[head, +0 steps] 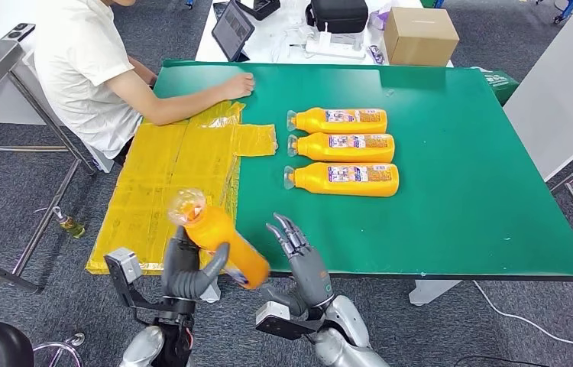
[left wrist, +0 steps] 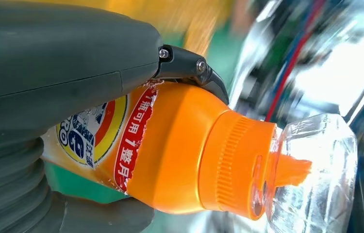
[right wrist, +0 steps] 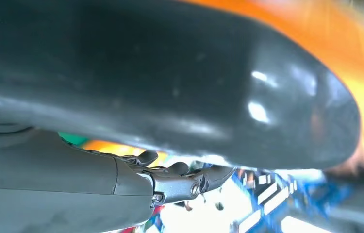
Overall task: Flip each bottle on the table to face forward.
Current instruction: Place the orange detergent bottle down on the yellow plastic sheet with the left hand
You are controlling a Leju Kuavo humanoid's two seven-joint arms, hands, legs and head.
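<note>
My left hand (head: 190,269) grips an orange plastic bottle with a clear cap (head: 216,240), held in the air just off the near edge of the green worktop (head: 482,191), cap tilted up and away from me. The left wrist view shows a torn red-and-blue label (left wrist: 107,141) on the bottle's body, under my thumb. My right hand (head: 304,264) sits just beside the bottle's base, fingers straight and spread, holding nothing; whether it touches the bottle I cannot tell. Three more orange bottles (head: 342,148) lie in a row at mid-worktop, side by side, caps to my left, printed labels facing up. I judge those three done, and this fourth bottle left to turn and set down. A person's arm (head: 192,99) rests on the worktop along the edge of yellow plastic sheeting (head: 176,168) at far left.
</note>
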